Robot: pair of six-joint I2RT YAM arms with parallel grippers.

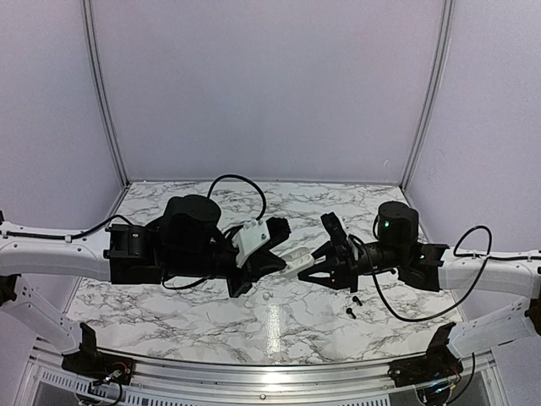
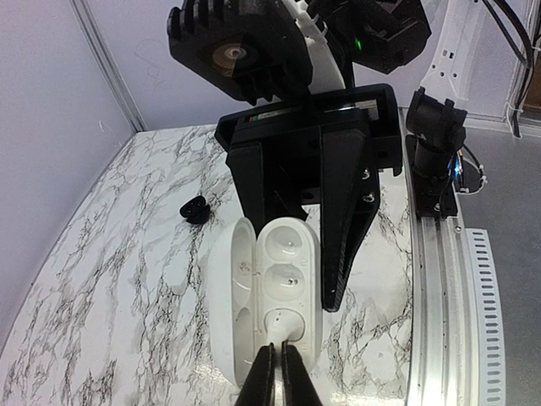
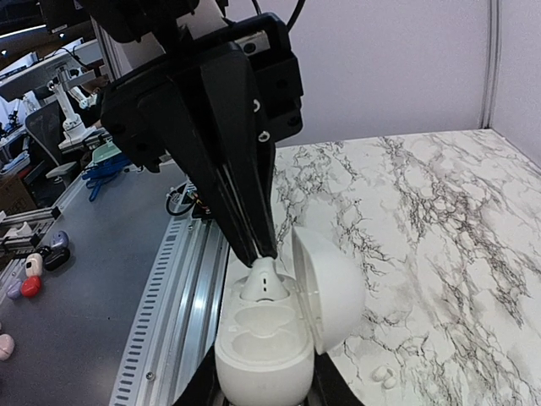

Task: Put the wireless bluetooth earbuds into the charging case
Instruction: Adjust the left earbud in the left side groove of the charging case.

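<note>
The white charging case (image 2: 287,254) hangs above the table with its lid (image 3: 325,288) swung open. My right gripper (image 3: 262,397) is shut on the case's body (image 3: 262,355), one black finger on each side. My left gripper (image 2: 279,347) is shut on the stem of a white earbud (image 2: 287,326). That earbud's head (image 3: 264,283) sits in the end socket of the case. The other two sockets hold nothing. From above, the two grippers meet at the case (image 1: 297,260) over mid-table. Another white earbud (image 1: 267,297) and two black earbuds (image 1: 353,306) lie on the marble.
A small black object (image 2: 195,208) lies on the table beyond the right gripper's fingers (image 2: 347,228). The loose white earbud (image 3: 385,375) lies just beside and below the case. An aluminium rail (image 2: 439,279) runs along the near table edge. Grey walls close the back and sides.
</note>
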